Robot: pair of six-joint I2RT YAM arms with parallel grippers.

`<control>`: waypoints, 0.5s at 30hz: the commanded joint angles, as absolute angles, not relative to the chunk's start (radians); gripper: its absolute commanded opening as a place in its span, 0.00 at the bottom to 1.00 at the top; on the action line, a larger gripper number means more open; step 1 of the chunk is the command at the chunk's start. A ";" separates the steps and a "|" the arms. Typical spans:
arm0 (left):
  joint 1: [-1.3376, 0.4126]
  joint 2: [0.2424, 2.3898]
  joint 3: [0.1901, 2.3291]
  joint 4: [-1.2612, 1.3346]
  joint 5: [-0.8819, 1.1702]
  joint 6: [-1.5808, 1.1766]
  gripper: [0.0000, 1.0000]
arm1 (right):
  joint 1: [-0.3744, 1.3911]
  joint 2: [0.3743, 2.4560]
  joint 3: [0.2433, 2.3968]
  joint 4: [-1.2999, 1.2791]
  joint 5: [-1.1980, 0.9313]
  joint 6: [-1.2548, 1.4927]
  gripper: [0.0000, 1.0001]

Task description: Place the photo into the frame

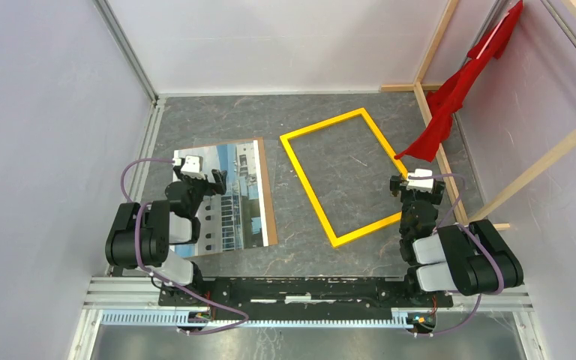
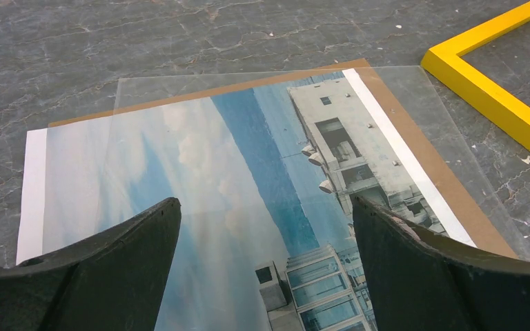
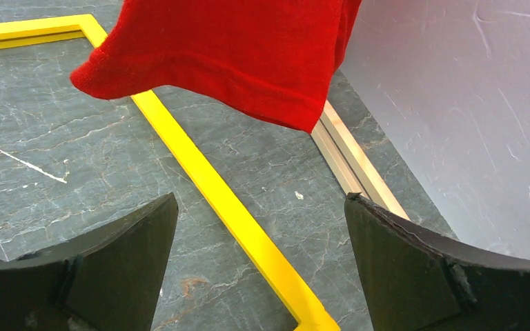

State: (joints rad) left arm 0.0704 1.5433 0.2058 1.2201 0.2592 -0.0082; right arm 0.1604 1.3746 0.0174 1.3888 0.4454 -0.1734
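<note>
Left tool [image 2: 263, 203]: fingers spread wide, holding nothing, poised above the far part of the photo [image 1: 244, 199].
Right tool [image 3: 260, 198]: spread wide, empty, above the frame's right rail.
Photo: flat on the worktop [image 1: 217, 120], picture side up, left of centre in the overhead view, outside the frame [image 1: 309, 191].
Clear sheet [image 2: 404, 86]: lies over the photo, slightly askew.
Backing board [image 2: 452, 183]: brown, under the photo, showing along its far and right edges.
Frame: yellow side up, flat at centre, just right of the photo, not touching it.
Red cloth [image 3: 234, 55]: hangs from wooden beams [image 1: 436, 45] at upper right, its tip over the frame's right rail.
</note>
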 commanded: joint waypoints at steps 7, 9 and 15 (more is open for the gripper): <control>0.068 1.543 0.214 1.251 0.239 -0.009 1.00 | 0.149 1.356 -0.079 1.415 0.462 -0.172 0.98; 0.070 1.534 0.206 1.262 0.236 -0.015 1.00 | 0.149 1.216 0.050 1.048 0.540 -0.122 0.98; 0.098 1.403 0.392 0.839 0.218 -0.045 1.00 | 0.139 1.183 0.560 0.318 0.699 0.238 0.98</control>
